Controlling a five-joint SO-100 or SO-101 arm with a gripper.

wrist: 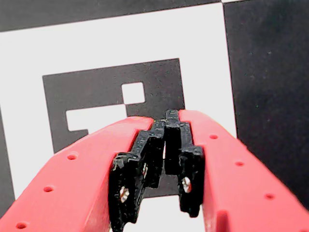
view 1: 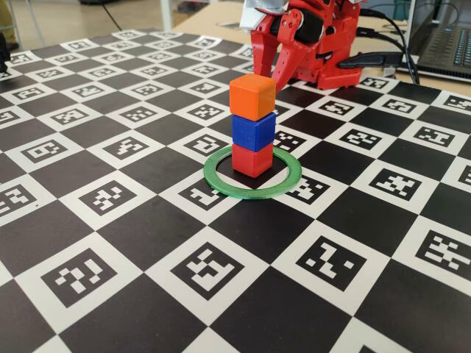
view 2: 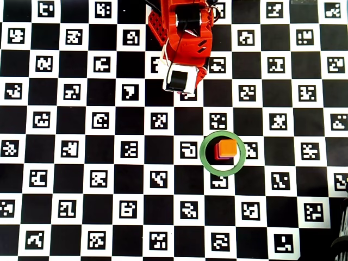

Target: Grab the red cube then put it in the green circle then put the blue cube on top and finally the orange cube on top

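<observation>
Three cubes stand stacked inside the green circle [view 1: 254, 193]: the red cube [view 1: 252, 160] at the bottom, the blue cube [view 1: 253, 131] on it, the orange cube [view 1: 252, 96] on top. From overhead only the orange cube [view 2: 228, 148] and a sliver of the red cube [view 2: 217, 155] show within the green circle [view 2: 203, 152]; the blue one is hidden. My red gripper [view 1: 280, 73] hangs folded back behind the stack, apart from it. In the wrist view my gripper [wrist: 166, 118] is shut with nothing between its black pads, pointing down at a marker square.
The table is covered by a black-and-white checker mat [view 1: 110, 220] with printed markers. The arm's red body [view 2: 182, 32] stands at the mat's far edge. A laptop [view 1: 441, 37] and black cables [view 1: 383, 59] lie behind it at the back right.
</observation>
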